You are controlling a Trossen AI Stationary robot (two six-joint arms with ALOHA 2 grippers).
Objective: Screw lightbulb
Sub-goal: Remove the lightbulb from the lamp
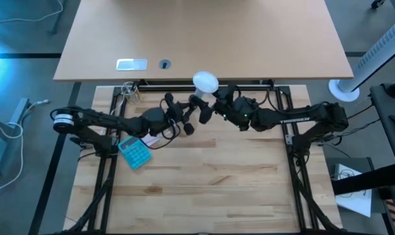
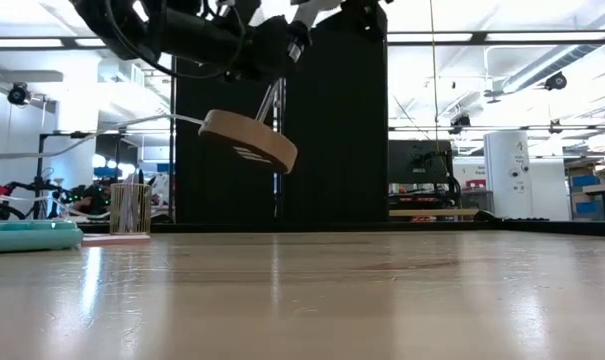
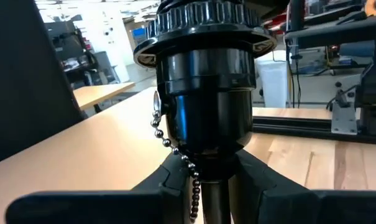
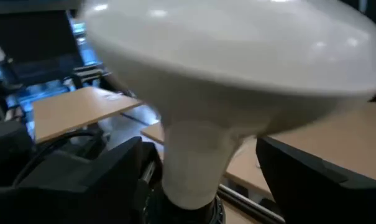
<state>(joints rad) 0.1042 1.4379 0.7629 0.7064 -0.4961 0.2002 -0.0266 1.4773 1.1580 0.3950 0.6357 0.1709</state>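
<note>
A white lightbulb [image 4: 237, 56] sits with its pale neck [image 4: 194, 162] in the black socket [image 3: 203, 106] of a small lamp. A bead chain [image 3: 175, 149] hangs from the socket. The lamp's round wooden disc [image 2: 248, 140] hangs tilted in the air, clear of the table. My left gripper [image 3: 215, 186] is shut on the lamp below the socket; in the high view it [image 1: 192, 112] is at the table's far middle. My right gripper [image 4: 200, 174] is open, with one finger on either side of the bulb's neck. The bulb [image 1: 205, 81] shows just beyond both grippers. My left gripper pinches the thin dark stem [image 3: 215, 193] just under the socket between its two fingers [image 3: 169, 180]. The fingers come level from the table's left and lie across the stem. The lamp is lifted clear and tilted, with the wooden disc toward the near side.
A teal calculator [image 1: 134, 152] lies on the table's left part, under the left arm. A small cup of sticks [image 2: 129, 208] stands at the far left. A second, pale tabletop [image 1: 204, 39] adjoins the far edge. The near half of the wooden table [image 1: 210, 189] is bare.
</note>
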